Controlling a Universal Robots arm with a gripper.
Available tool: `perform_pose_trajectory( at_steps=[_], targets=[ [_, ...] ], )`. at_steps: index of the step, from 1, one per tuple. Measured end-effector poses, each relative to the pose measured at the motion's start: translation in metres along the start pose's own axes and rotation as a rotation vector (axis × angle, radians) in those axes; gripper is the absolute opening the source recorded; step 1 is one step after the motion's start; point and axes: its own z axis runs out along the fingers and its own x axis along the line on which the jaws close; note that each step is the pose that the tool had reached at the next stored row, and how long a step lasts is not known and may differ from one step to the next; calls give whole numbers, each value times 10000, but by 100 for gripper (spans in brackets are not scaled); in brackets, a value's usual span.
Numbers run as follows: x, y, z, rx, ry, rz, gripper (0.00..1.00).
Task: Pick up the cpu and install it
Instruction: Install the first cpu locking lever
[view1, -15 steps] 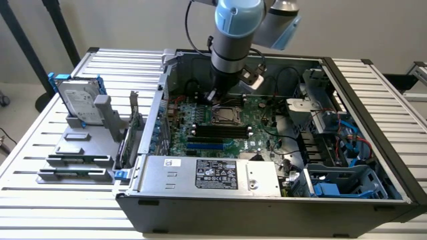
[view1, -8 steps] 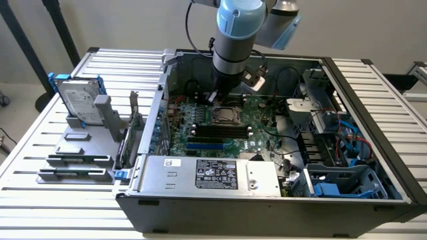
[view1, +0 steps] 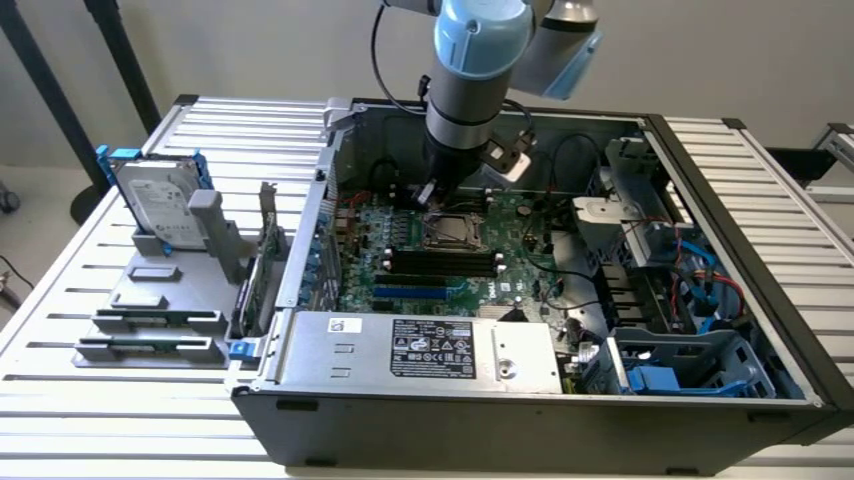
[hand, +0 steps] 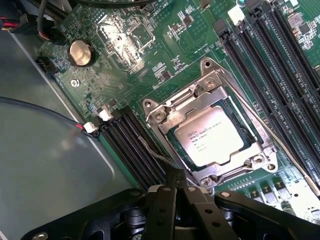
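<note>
Fingers (hand: 170, 181) pressed together, holding nothing, tips near socket (hand: 159, 116) edge. Cpu (hand: 210, 136) lies flat in socket, silver top up, memory slots (hand: 135, 145) either side. Open case (view1: 534, 410) on slatted desk (view1: 80, 400); hard drive (view1: 154, 200) at exterior view's left; pale wall (view1: 747, 50) behind

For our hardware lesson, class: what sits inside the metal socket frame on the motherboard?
The cpu lies flat inside the socket frame, printed side up. Whatever is beneath the cpu is covered.
</note>
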Motion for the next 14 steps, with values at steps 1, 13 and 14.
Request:
perform_pose_trajectory(
  at_steps=[1,13,14],
  targets=[
    [4,-3,2,1,1,-1,11],
    [25,4,18,2,1,-4,11],
    [28,9,20,2,0,-5,11]
  ],
)
